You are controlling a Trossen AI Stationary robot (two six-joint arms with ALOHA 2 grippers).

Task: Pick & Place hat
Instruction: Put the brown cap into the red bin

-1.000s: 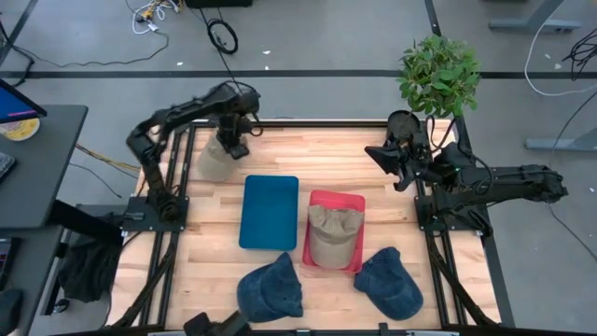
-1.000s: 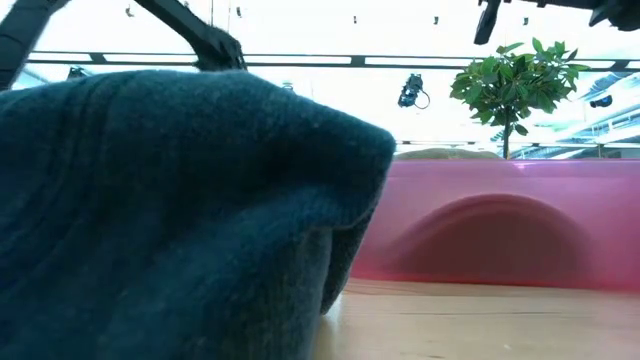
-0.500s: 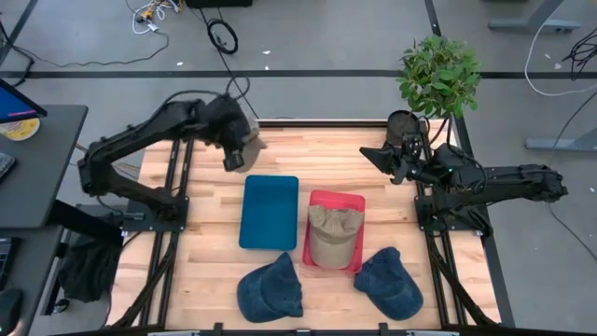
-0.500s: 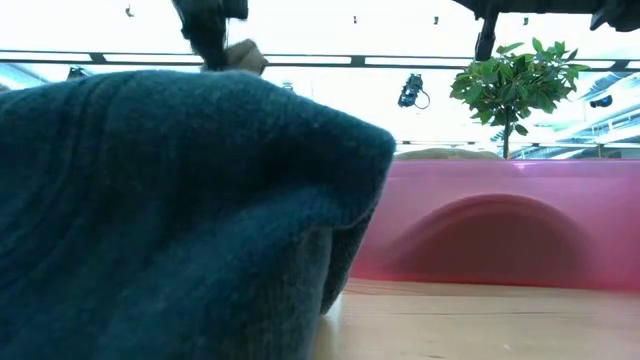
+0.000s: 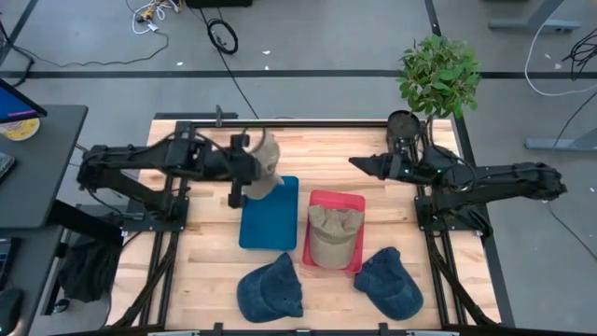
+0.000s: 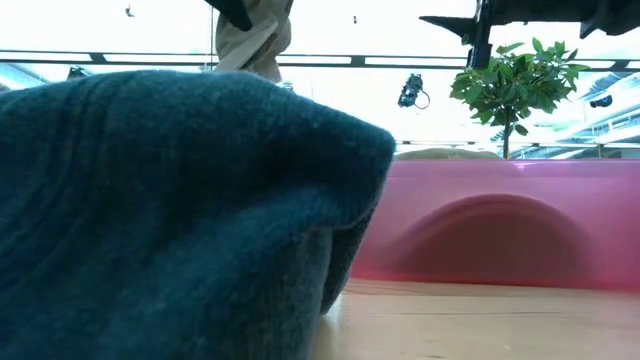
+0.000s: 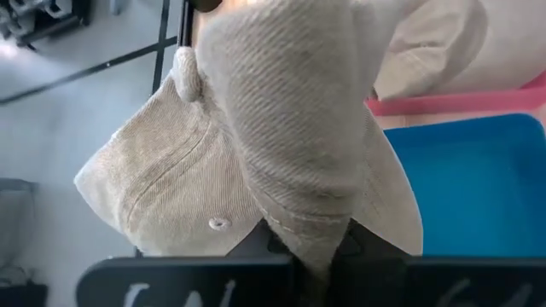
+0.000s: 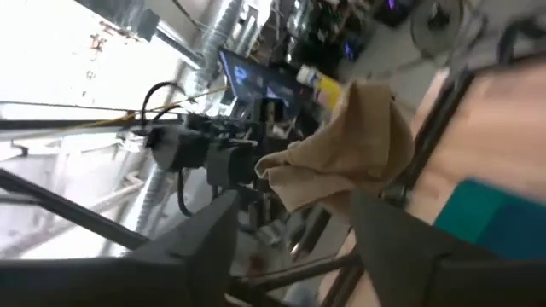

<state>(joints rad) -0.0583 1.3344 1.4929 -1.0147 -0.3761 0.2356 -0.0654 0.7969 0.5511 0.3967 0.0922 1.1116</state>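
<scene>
Left of centre in the overhead frame, the left gripper point(image 5: 244, 171) carries a tan hat point(image 5: 265, 164) in the air, its jaws clamped on a bunched fold of the cloth — the wrist camera shows the fabric pinched tight between the dark fingers. The hat hangs at the upper edge of the blue tray point(image 5: 269, 213), which lies just beside the red tray point(image 5: 352, 202) already holding a second tan hat point(image 5: 334, 233). Two blue hats point(image 5: 270, 287) rest near the bottom of the frame. The right gripper point(image 5: 364, 163) is moving at centre right, above the table, jaws apart.

The placing likely goes best if the arm travels on until the hat hangs over the tray's middle, then lowers before releasing — let go from this height, the limp cloth could land across the rim.
</scene>
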